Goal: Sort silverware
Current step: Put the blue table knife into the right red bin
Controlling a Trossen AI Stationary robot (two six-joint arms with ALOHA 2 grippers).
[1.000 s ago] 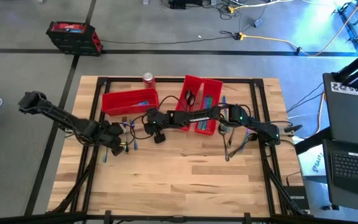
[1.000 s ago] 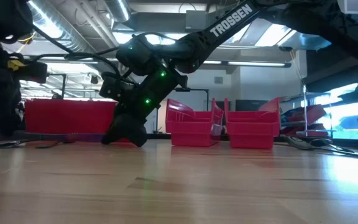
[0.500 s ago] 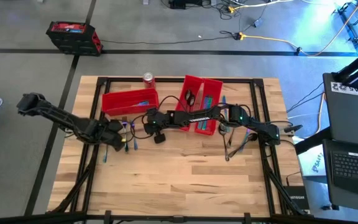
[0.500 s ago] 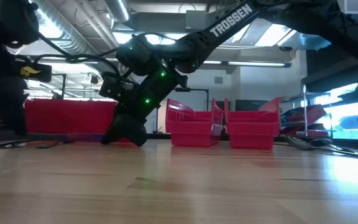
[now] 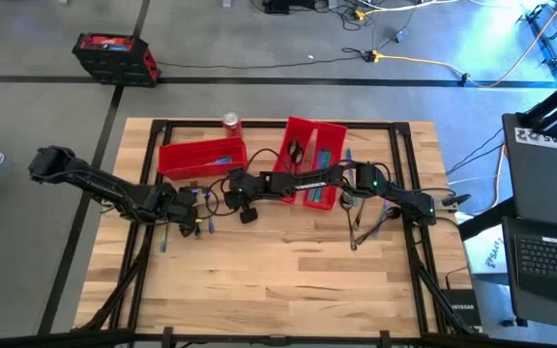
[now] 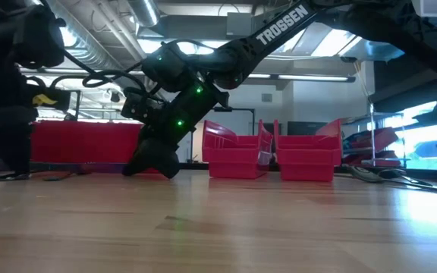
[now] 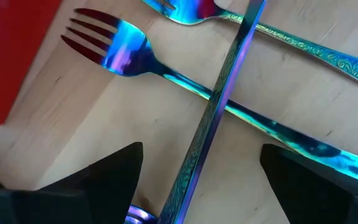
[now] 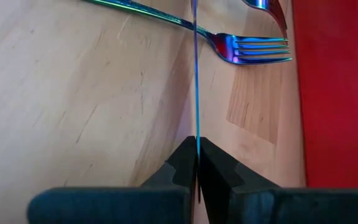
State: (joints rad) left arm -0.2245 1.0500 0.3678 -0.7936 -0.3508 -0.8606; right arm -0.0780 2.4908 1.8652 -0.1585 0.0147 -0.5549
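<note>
We saw the right tool (image 8: 197,163) clamped on a thin iridescent blue metal knife (image 8: 196,74) low over the pale wooden worktop (image 5: 278,261), beside a long red plastic bin (image 5: 201,157). The left tool (image 7: 197,180), its fingers (image 7: 114,171) spread apart, hovered over an iridescent blue-purple metal fork (image 7: 126,53) crossed by a slender iridescent utensil handle (image 7: 219,99) near that bin.

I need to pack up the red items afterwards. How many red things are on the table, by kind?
Long red bins: 3
Red soda can: 1
Total: 4
</note>
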